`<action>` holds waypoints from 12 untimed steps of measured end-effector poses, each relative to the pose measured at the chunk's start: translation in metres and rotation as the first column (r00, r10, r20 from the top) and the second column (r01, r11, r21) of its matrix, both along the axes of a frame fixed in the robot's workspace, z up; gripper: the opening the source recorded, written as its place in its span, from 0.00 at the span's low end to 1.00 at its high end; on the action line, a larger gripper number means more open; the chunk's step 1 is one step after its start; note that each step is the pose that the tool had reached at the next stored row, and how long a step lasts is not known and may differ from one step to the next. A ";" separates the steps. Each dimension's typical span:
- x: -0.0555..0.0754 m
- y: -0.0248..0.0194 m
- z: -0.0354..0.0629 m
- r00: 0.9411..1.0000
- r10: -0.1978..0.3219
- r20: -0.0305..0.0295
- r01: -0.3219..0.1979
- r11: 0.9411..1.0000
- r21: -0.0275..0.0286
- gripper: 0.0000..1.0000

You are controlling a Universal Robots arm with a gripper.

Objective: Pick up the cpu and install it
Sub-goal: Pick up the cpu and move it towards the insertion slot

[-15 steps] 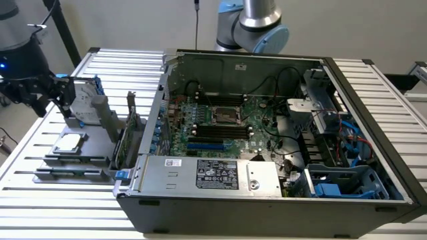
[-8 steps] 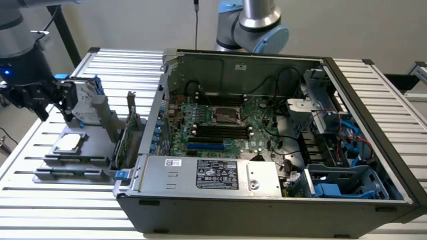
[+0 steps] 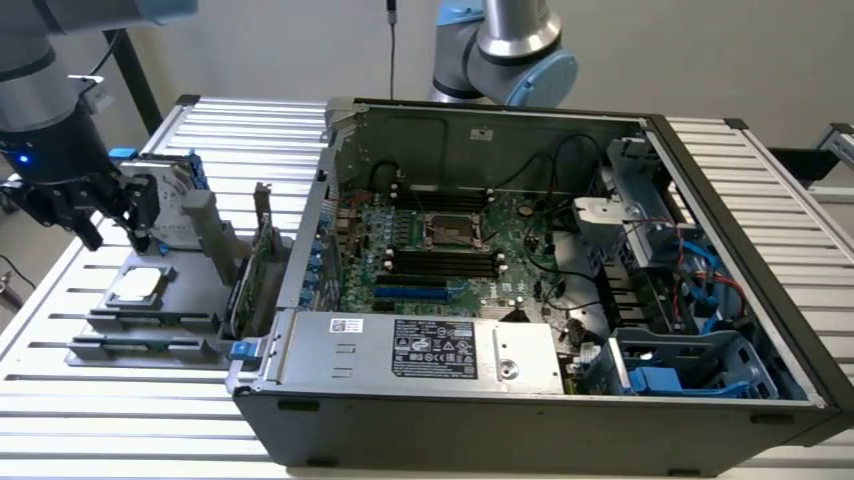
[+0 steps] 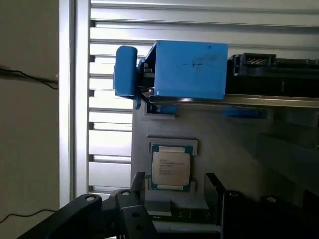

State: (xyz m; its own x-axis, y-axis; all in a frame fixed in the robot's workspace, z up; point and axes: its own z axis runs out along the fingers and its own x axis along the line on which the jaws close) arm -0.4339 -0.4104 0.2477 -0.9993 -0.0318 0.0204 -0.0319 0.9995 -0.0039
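1. While the gripper (image 3: 118,240) hangs over the slatted table (image 3: 80,400) at the exterior view's left, its jaws stand wide apart and nothing is held in them.
2. Its two dark fingers (image 3: 91,232) point down, and their tips are clear of the surfaces below, touching neither the tray nor the chip.
3. The cpu (image 3: 138,287) lies flat, silvery top up, in a shallow square seat on the grey tray (image 3: 187,300). It is just below the fingertips and a little nearer the camera.
4. Seen in the wrist view, the cpu (image 4: 171,170) sits between the two finger ends (image 4: 138,181), one on each side, with a gap on both sides.
5. A hard drive in a blue frame (image 3: 167,190) stands on edge at the far end of the tray, just beside the gripper. In the wrist view that blue frame (image 4: 189,69) lies beyond the cpu, apart from it.
6. To the exterior view's right of the tray sits the open computer case (image 3: 534,420), with the motherboard (image 3: 400,280) lying in its floor.
7. A dark socket (image 3: 451,232) with a metal frame is near the middle of the motherboard, well apart from the cpu, which rests outside the case.
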 end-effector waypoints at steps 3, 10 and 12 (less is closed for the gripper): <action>0.000 0.0000 -0.0055 1.000 0.000 0.000 0.000 1.000 0.000 0.60; -0.001 0.0000 -0.0183 1.000 0.000 0.000 0.000 1.000 0.000 0.60; -0.001 0.0000 -0.0218 1.000 0.000 0.000 0.000 1.000 0.000 0.60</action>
State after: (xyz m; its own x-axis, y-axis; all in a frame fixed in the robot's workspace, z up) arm -0.4349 -0.4104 0.2259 -0.9993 -0.0319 0.0204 -0.0320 0.9995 -0.0039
